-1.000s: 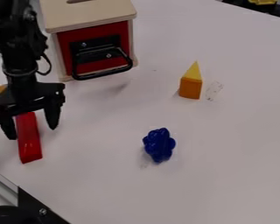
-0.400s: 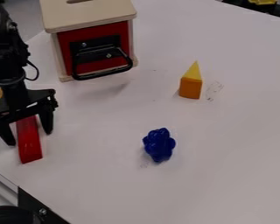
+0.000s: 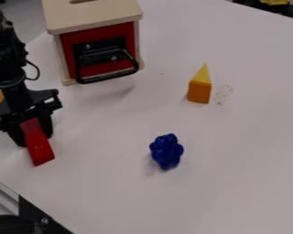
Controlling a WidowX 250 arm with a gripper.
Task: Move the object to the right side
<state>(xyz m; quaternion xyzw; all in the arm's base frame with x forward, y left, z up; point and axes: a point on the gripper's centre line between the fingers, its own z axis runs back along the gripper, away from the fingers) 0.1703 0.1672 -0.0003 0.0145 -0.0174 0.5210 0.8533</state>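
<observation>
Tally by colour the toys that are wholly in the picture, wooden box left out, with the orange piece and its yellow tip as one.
Red: 1, the block in the hand
Blue: 1, the knobbly toy
Orange and yellow: 1, the tower
Total: 3

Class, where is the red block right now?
The red block is at the left of the camera view, between the jaws of the gripper, left of the blue piece.

A pale counter point(image 3: 253, 160) with dark scuffs point(image 3: 222, 96) lies under soft light; a metal rail point(image 3: 3, 194) borders its lower-left edge, and a grey surface point(image 3: 28, 18) shows beyond its upper-left edge.
</observation>
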